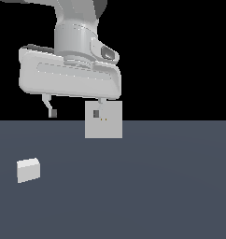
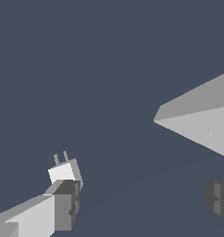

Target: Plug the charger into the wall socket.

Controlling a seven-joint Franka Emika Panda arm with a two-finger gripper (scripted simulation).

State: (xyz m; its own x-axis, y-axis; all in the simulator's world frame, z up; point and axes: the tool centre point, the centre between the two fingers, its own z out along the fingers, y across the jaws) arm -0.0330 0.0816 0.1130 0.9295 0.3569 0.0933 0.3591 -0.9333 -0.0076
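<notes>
The charger (image 1: 28, 169), a small white block, lies on the dark floor at the exterior view's left. In the wrist view the charger (image 2: 64, 171) shows two short prongs and sits just past one fingertip (image 2: 66, 203). The wall socket (image 1: 103, 125), a light-grey upright square plate with two tiny yellowish holes, stands at mid-scene. It also shows in the wrist view (image 2: 202, 118), seen at a slant. My gripper (image 1: 74, 112) is open and empty, held well above the floor. One finger overlaps the socket in the exterior view. In the wrist view the gripper (image 2: 141, 196) has its fingers wide apart.
The dark grey floor (image 1: 157, 186) runs flat all around. The background above it is black. No other objects show.
</notes>
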